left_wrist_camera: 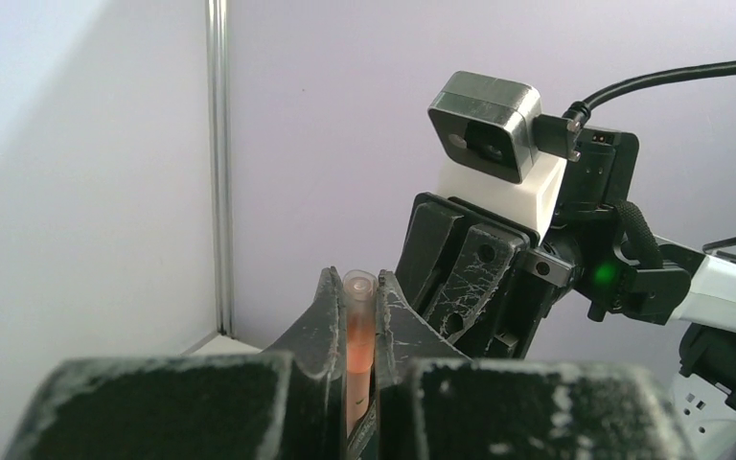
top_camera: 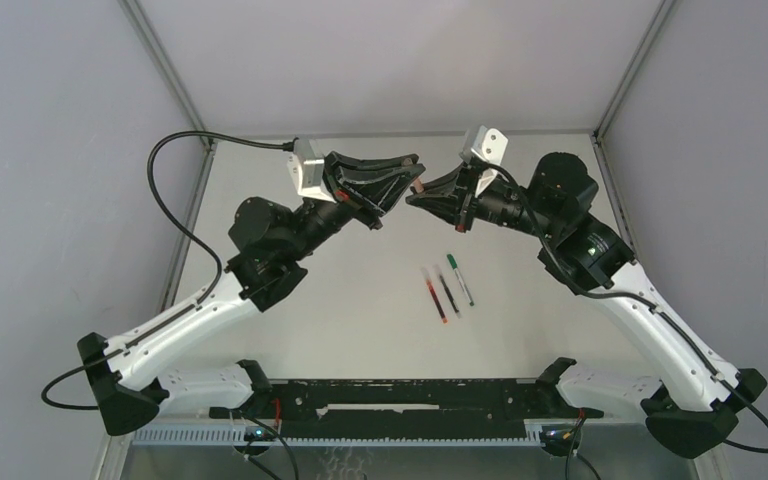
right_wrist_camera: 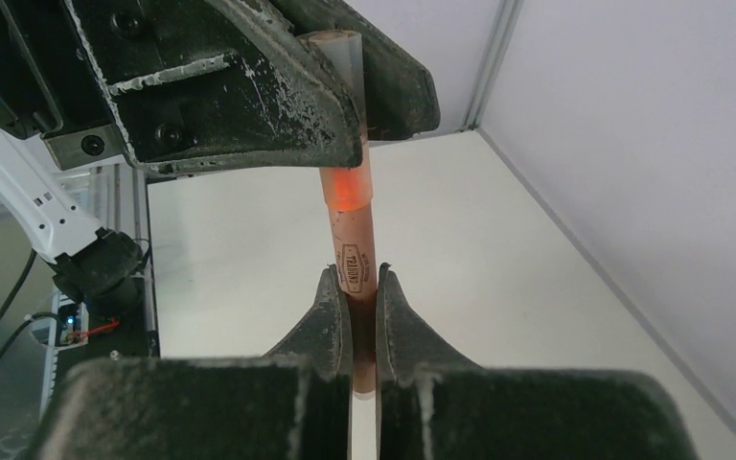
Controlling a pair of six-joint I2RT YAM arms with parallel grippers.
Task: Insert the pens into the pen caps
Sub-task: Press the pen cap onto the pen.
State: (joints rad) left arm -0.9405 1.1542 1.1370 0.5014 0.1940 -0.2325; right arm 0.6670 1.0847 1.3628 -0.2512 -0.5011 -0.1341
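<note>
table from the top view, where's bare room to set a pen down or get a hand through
Table: widest bare patch lies between the left arm and the three pens. A narrower one sits between those pens and the right arm. Crowded: the far middle, where both jaws meet, shut on a red pen and its cap.

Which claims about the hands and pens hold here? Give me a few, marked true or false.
1. The left hand is shut on a reddish plastic stick pen. True.
2. The right hand is open and empty. False: it is shut on the same pen.
3. A loose red pen, a black pen and a green-tipped pen lie on the white table. True.
4. In the top view, the green-tipped pen lies left of the loose red pen. False: it lies to the right, with the black pen between them.
</note>
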